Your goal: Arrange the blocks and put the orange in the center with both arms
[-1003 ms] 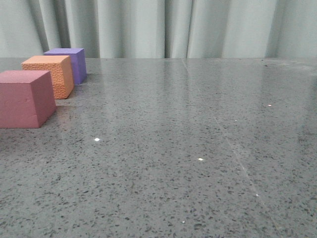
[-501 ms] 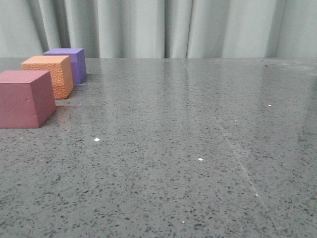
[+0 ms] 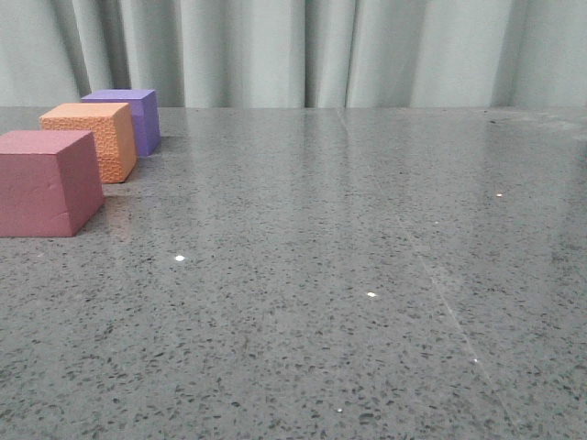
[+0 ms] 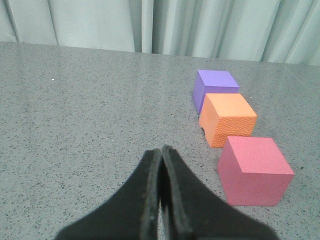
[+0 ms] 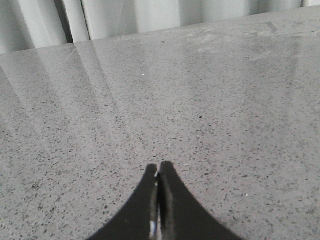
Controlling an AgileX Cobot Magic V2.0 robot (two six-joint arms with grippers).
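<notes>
Count: three foam cubes, two grippers, one tabletop.

Cubes, one per colour, in a row near the left edge of the tabletop [image 3: 367,275]: pinkish-red cube [image 3: 46,183], orange cube [image 3: 92,139], purple cube [image 3: 128,115]. Grippers: left gripper [image 4: 161,155], right gripper [image 5: 159,170], one per wrist view, two fingers each, pressed together, empty.

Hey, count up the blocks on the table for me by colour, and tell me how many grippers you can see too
Pinkish-red block: 1
Orange block: 1
Purple block: 1
Grippers: 2, the left gripper and the right gripper, each with its fingers closed together on nothing
Total: 3 blocks and 2 grippers, 5 things
</notes>
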